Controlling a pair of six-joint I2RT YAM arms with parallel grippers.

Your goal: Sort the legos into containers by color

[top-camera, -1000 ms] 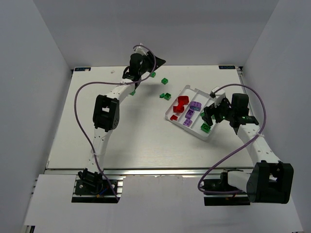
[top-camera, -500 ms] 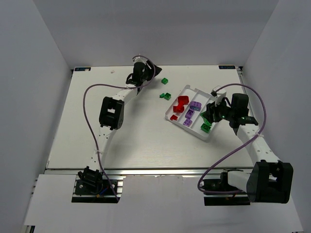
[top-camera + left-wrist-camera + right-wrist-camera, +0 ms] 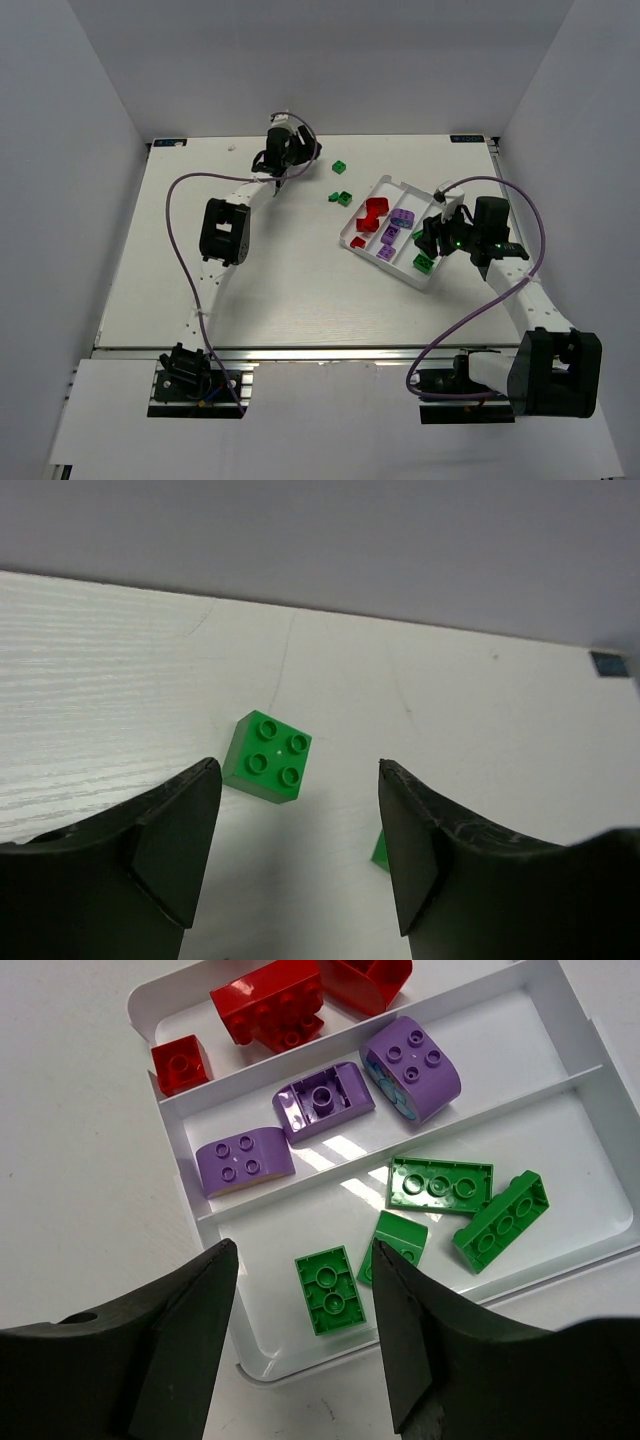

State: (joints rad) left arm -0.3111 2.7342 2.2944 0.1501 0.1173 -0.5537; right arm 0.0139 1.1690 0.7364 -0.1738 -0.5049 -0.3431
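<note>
Legos (image 3: 437, 1183) are mostly sorted: red, purple and green each fill their own lane of the tray (image 3: 560, 1130). The green lane lies right under the right claw (image 3: 303, 1260), which hangs released and holds nothing. I'd say the step in hand is fetching the green strays.

The left claw (image 3: 296, 820) is also spread wide and empty, low over the surface (image 3: 100, 650). A green square brick (image 3: 266, 759) sits just ahead of it, between the lines of its fingers, and another green bit peeks past its right finger. Next it needs to push forward, straddle the square brick and close on its flat sides.

A second ago the left wrist was farther right. It has since swung round, and two green bricks seen beside it from above no longer show there. The right claw has barely shifted, and the tray looks unchanged.
</note>
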